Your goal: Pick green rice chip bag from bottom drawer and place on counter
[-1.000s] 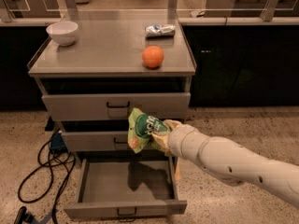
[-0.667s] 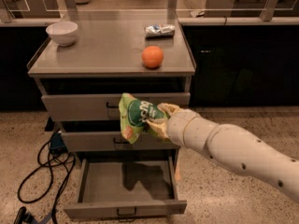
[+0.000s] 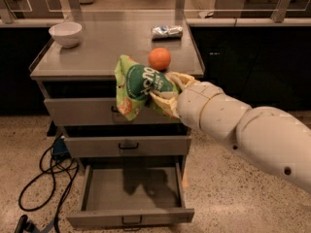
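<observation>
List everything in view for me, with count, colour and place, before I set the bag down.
green rice chip bag: 1, light green with a dark green logo, held in the air at the counter's front edge
counter: 1, grey, top of the drawer cabinet
bottom drawer: 1, grey, pulled open
upper drawers: 2, grey, shut
bowl: 1, white, counter's back left
orange: 1, orange, on the counter just behind the bag
wrapper: 1, silver-blue, counter's back right
cables: several, black, floor left of the cabinet
gripper: 1, cream, shut on the bag's right side
arm: 1, cream, reaching in from the right
</observation>
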Controlling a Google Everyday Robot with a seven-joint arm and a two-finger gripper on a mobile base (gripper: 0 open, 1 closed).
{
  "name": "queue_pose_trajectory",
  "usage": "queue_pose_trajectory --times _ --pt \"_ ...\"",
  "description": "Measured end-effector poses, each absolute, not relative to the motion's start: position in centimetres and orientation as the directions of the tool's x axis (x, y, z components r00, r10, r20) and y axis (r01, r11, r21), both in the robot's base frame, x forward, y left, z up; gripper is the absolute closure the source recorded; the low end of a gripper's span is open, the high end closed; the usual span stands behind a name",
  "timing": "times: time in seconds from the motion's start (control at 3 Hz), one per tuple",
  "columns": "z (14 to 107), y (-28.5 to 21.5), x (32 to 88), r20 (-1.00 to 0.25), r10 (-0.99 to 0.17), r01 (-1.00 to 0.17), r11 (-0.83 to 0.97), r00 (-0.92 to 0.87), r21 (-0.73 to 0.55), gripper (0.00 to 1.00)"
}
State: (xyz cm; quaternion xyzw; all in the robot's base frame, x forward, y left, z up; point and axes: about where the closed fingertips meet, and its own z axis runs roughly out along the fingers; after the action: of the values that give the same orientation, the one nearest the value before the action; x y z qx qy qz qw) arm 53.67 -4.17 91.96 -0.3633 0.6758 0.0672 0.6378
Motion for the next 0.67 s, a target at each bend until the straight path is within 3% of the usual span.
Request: queue_pose_trajectory --times 0.67 --pt "93.8 -2.6 55.5 -0.913 -0.393 -0.58 0.721 0.109 -0.379 1.0"
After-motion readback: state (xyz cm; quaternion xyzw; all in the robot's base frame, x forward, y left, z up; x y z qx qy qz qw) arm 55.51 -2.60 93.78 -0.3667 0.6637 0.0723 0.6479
